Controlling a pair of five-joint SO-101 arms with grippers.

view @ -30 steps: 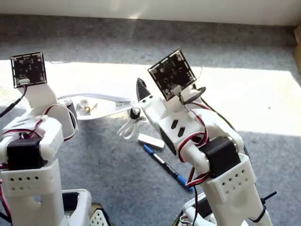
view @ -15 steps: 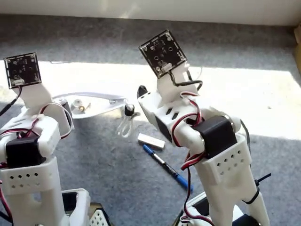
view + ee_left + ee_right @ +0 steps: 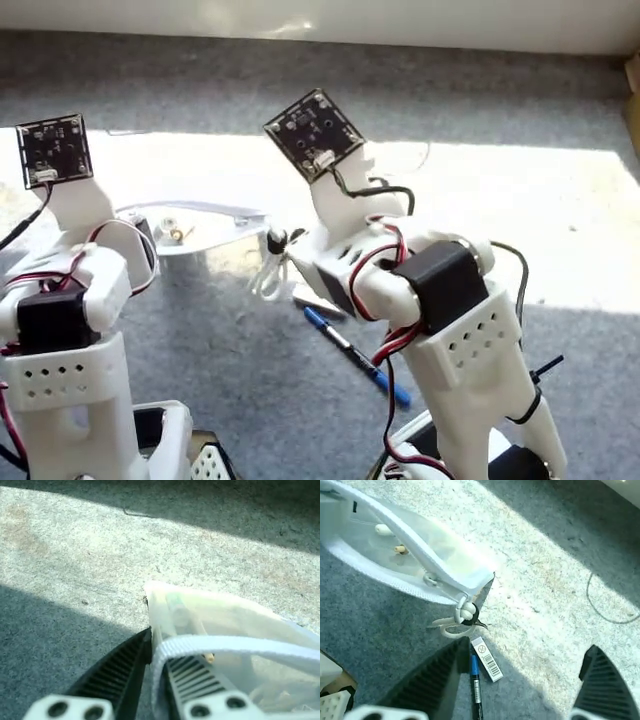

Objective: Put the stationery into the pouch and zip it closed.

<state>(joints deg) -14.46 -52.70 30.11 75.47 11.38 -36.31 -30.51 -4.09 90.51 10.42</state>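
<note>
A clear pouch [image 3: 200, 228] with a white zip band lies open on the grey carpet, with small items [image 3: 399, 549] inside. My left gripper [image 3: 155, 647] is shut on the pouch's [image 3: 225, 625] rim at one end. The looped white zip-pull cord [image 3: 451, 626] trails from the pouch's [image 3: 420, 550] other end. A white eraser [image 3: 487, 666] with a barcode and a blue pen [image 3: 352, 352] lie just beside it. My right gripper [image 3: 517, 680] hangs open above the pen [image 3: 475, 682] and eraser, holding nothing. In the high view the right arm covers part of the eraser [image 3: 305, 296].
A thin wire [image 3: 610, 605] loops over the sunlit carpet beyond the eraser. Both arm bases [image 3: 60, 400] stand at the near edge. A bright sun patch [image 3: 520, 210] crosses the carpet, with open floor to the right.
The right arm has swung left toward the pouch's zip end, and its camera board now sits further left. The left arm has barely moved, still holding the pouch.
</note>
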